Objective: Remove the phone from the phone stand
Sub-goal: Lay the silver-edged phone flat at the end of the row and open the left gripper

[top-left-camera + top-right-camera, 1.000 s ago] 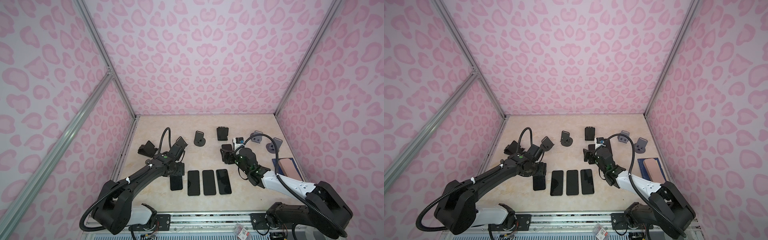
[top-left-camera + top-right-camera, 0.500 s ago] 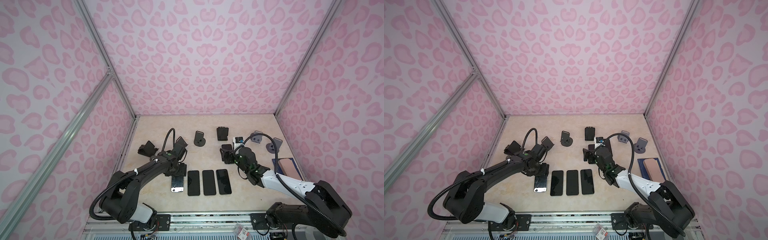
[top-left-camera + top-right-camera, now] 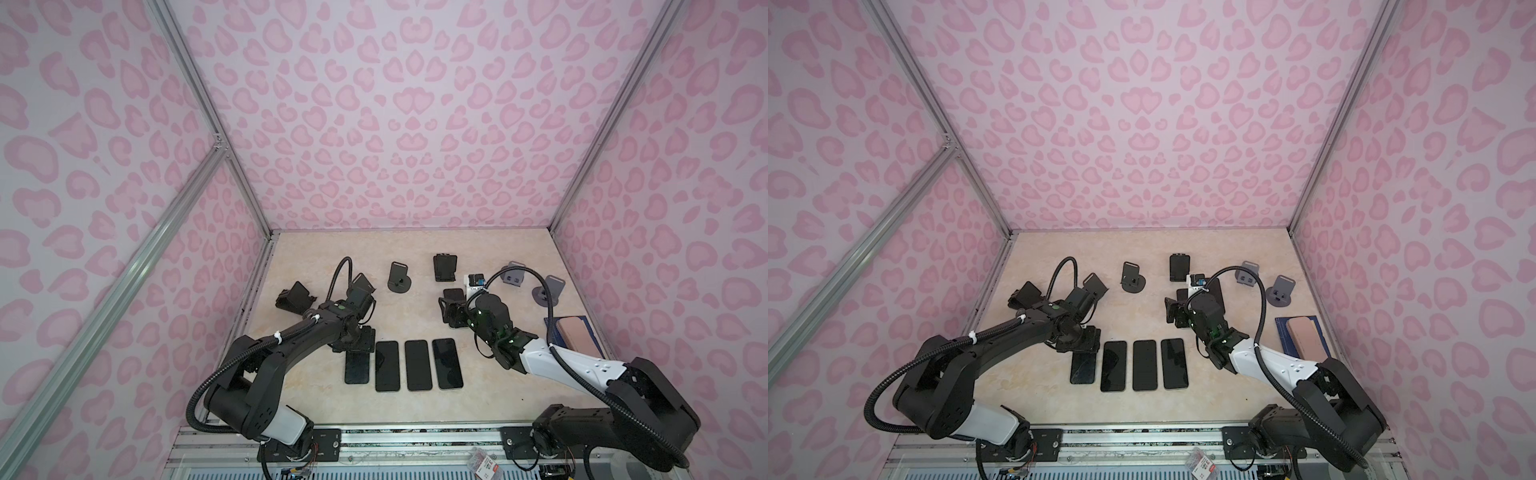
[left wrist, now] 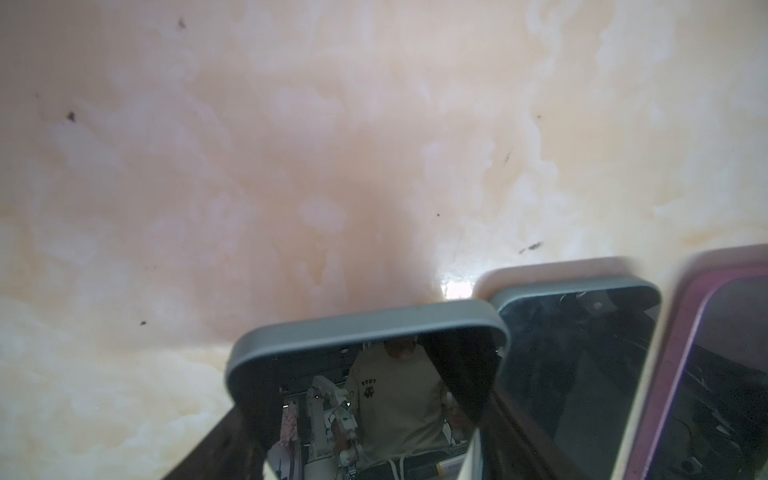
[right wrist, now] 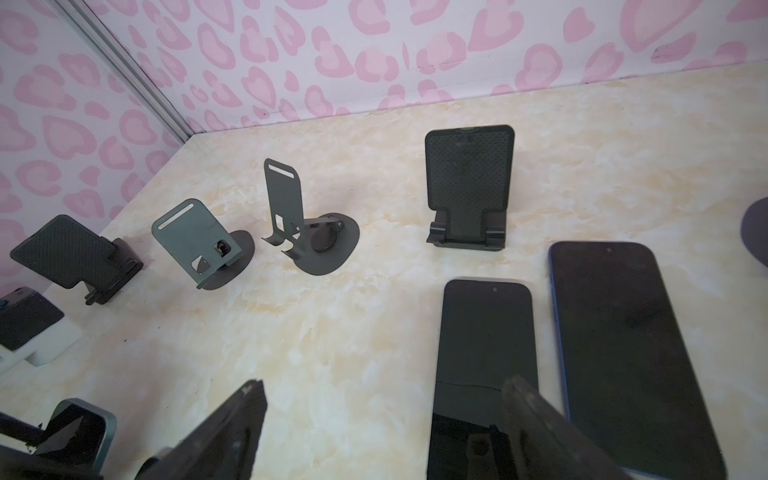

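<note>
My left gripper (image 3: 357, 341) (image 3: 1086, 340) is shut on one end of a dark phone (image 3: 356, 370) (image 3: 1082, 368) with a grey rim. In both top views the phone lies almost flat at the left end of a row of phones. The left wrist view shows it (image 4: 365, 374) between my fingers over the marble table. Several phone stands (image 3: 399, 276) (image 3: 444, 266) (image 5: 467, 187) stand at the back, none holding a phone. My right gripper (image 3: 449, 318) (image 5: 384, 386) is open and holds nothing, well above the table beside a flat phone (image 5: 486, 353).
Three more phones (image 3: 387, 365) (image 3: 417, 365) (image 3: 447, 362) lie side by side right of the held one. Two grey stands (image 3: 515, 276) (image 3: 550, 289) are at the back right. A pink case on a blue book (image 3: 573, 336) sits by the right wall. A black stand (image 3: 295, 297) is at the left.
The left arm's elbow has swung in towards the table. The phone in its gripper tilted and now lies flatter beside the row. The right arm has not moved.
</note>
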Available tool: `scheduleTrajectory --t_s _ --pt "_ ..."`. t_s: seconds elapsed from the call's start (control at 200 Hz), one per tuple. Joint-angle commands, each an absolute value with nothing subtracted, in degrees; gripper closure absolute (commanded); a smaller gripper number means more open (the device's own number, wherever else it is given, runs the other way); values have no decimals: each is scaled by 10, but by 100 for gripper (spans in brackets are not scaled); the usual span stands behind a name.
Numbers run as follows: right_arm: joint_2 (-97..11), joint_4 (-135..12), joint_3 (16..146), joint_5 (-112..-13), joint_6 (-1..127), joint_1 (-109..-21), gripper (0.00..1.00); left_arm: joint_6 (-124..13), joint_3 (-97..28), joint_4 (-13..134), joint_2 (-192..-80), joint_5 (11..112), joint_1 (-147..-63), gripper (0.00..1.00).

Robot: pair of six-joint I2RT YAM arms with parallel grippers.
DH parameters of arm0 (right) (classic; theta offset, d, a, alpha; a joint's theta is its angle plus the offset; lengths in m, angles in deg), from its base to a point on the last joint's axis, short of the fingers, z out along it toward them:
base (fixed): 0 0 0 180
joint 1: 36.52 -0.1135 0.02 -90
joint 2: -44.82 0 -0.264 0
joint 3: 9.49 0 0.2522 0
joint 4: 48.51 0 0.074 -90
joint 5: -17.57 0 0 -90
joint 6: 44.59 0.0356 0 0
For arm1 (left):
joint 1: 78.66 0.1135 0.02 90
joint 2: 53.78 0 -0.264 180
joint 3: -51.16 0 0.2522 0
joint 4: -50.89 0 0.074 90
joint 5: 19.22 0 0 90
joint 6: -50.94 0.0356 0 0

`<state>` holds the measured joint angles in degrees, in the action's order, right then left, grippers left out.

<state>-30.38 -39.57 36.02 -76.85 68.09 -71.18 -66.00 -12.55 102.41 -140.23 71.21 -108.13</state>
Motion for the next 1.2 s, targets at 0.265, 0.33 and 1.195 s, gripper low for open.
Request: scheduleTrajectory --t_s 0.265,0.33,1.195 --pt "-309 -397 367 -760 678 -713 9 -669 -121 1018 -1424 708 -1081 37" --pt "-308 -395 367 -758 679 -713 9 -668 -120 1017 -1426 711 -1081 36" --pt "-312 -403 369 -767 673 -713 9 -652 -128 1010 -1457 700 -1080 24"
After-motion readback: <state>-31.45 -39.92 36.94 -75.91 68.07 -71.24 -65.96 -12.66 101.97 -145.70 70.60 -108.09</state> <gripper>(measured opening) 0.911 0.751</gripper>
